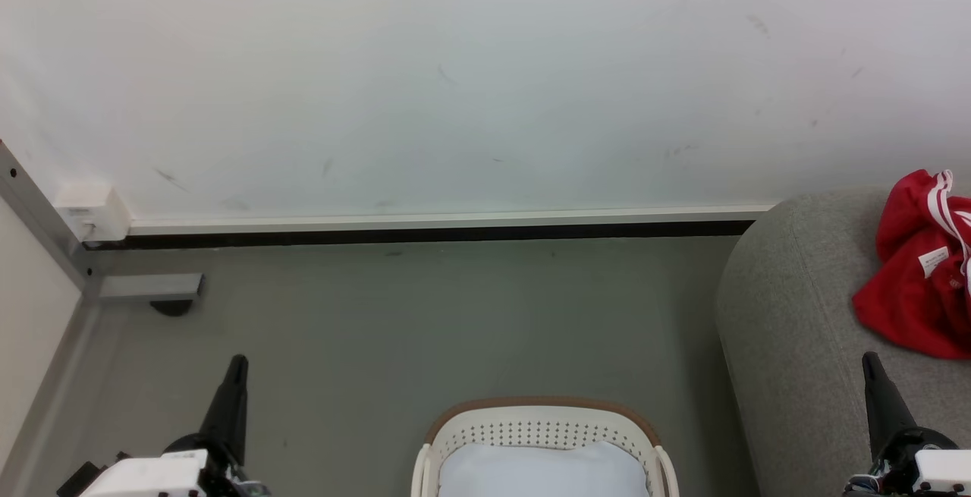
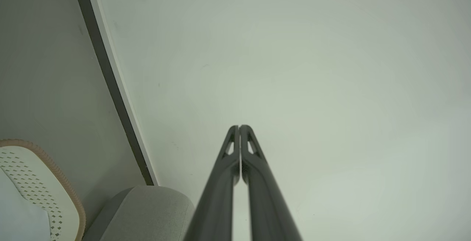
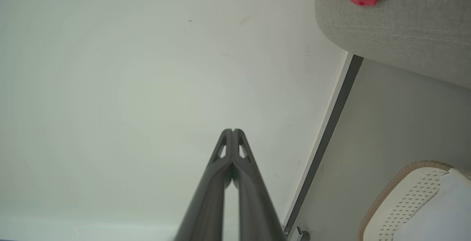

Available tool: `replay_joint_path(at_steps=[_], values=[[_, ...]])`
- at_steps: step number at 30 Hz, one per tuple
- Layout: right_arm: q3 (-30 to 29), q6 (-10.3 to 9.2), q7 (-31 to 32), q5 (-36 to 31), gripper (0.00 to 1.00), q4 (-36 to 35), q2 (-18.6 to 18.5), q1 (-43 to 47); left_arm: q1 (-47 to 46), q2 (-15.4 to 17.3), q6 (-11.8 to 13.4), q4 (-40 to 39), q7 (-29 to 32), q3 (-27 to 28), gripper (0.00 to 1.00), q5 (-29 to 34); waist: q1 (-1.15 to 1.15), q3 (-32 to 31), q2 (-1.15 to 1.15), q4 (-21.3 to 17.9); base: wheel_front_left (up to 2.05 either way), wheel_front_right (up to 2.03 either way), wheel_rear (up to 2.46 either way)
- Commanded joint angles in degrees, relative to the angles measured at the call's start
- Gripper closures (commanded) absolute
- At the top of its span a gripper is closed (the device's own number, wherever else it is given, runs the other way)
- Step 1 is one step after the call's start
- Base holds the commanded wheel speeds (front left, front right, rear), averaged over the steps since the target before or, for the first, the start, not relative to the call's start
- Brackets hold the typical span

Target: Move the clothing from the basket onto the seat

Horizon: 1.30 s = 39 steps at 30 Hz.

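Crumpled red clothing [image 1: 918, 277] lies on the grey seat [image 1: 789, 330], beside the white basket [image 1: 540, 430].

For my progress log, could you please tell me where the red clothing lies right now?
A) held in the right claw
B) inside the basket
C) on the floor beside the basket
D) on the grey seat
D: the red clothing lies bunched on the seat, while the visible part of the basket shows a pale pad.
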Motion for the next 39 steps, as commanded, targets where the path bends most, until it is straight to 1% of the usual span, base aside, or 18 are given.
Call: replay_joint_path(at_steps=[1,39], values=[[-0.23,-0.12,0.19,0.31,1.00,-0.28,-0.04,-0.62,-0.42,0.38,-0.25,-0.05,0.31,0.13,1.00,-0.78,0.00,0.00,0.00,0.00,0.00,0.00,0.00],[-0.56,-0.12,0.41,-0.18,1.00,-0.23,0.15,-0.61,-0.42,0.38,-0.25,-0.01,0.31,0.12,1.00,-0.78,0.00,0.00,0.00,0.00,0.00,0.00,0.00]])
